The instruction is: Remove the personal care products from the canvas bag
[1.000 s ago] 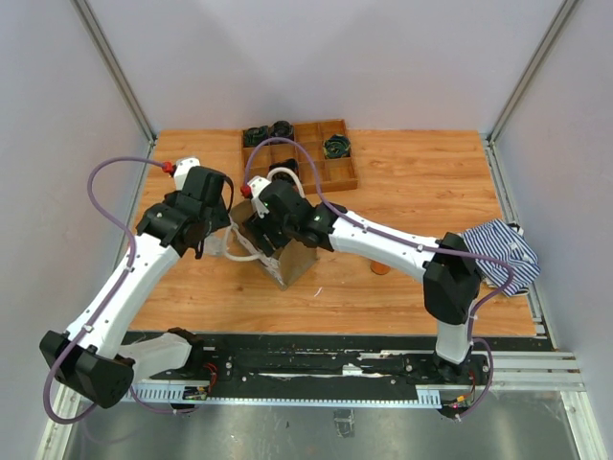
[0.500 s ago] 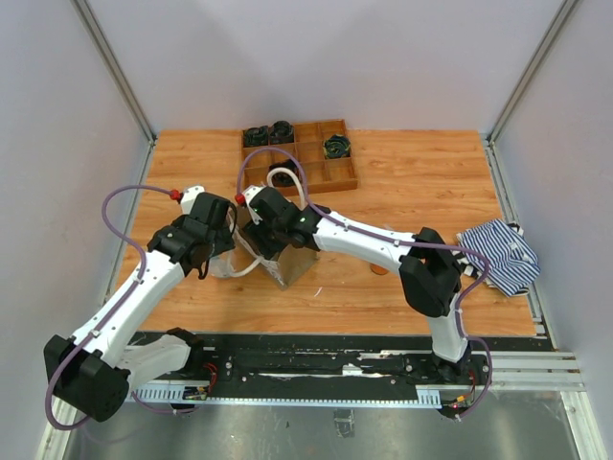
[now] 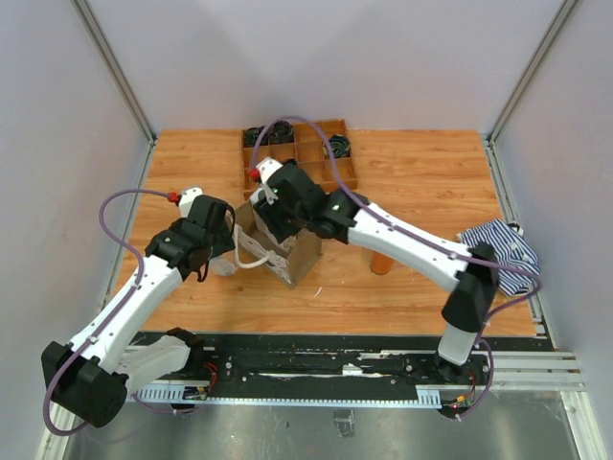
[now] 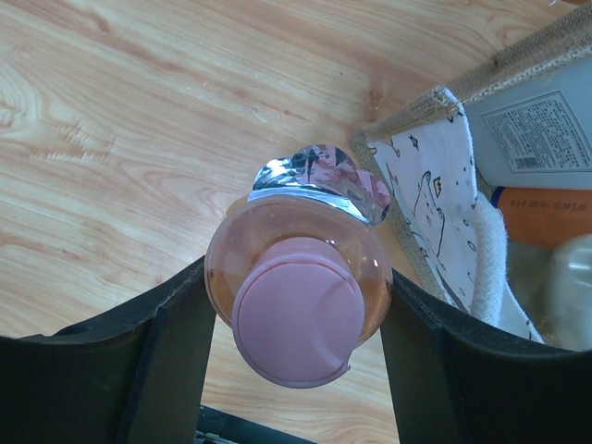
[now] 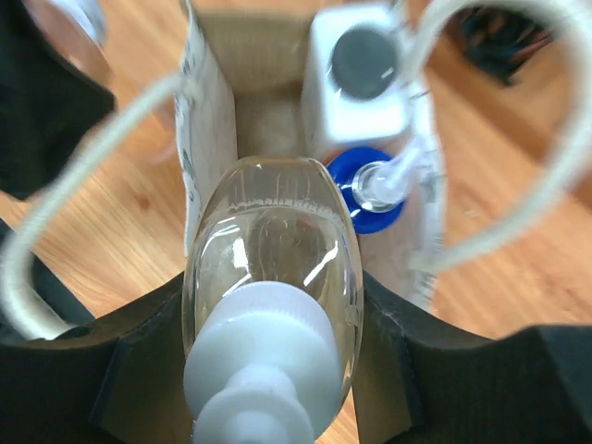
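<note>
**Top external.** The canvas bag (image 3: 287, 257) stands upright on the counter (image 3: 421, 182), near a wooden tray (image 3: 311, 158). The left gripper (image 3: 217, 259) is just beside the bag's left side, and the right gripper (image 3: 278, 218) is over its open mouth. An amber-orange bottle (image 3: 381, 263) stands on the counter, apart from the bag on its right.

**Left wrist.** The jaws are opening around a pink-capped bottle (image 4: 298, 319), standing outside the bag on bare wood.

**Right wrist.** The jaws grip a clear white-capped bottle (image 5: 268, 277) over the bag's opening. A white bottle (image 5: 361, 79) and a blue cap (image 5: 356, 194) show inside the bag.
</note>
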Action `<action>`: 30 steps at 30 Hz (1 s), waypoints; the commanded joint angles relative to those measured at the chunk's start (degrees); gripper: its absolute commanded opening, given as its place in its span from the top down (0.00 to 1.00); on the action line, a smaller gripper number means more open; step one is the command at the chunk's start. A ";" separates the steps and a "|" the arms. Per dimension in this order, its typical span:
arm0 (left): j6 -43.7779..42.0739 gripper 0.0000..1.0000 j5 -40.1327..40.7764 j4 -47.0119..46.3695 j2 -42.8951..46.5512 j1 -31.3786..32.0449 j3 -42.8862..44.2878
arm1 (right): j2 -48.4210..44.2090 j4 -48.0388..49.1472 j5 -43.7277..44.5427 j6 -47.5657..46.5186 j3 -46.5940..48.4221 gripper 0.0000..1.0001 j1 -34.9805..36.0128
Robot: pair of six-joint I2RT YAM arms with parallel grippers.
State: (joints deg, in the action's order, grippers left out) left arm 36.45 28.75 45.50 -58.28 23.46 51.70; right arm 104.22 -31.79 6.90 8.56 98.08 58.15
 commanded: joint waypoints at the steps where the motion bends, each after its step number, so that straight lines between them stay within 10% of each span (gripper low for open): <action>1: 0.32 0.31 2.46 -4.89 2.21 -0.17 0.59 | -13.61 2.87 8.30 -0.54 8.00 0.79 1.02; 10: 0.02 0.21 2.01 -4.11 1.65 -0.17 0.56 | -23.26 -1.34 14.42 -2.58 6.68 0.78 -5.80; 30: -8.87 0.23 -6.58 -10.51 -4.56 2.37 19.61 | -23.96 12.98 2.30 0.40 -29.88 0.78 -39.52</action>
State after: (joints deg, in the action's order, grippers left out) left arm 29.78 26.09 37.85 -58.48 23.90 71.94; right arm 78.94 -27.99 11.86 6.22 68.25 20.69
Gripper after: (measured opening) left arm 0.775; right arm 0.544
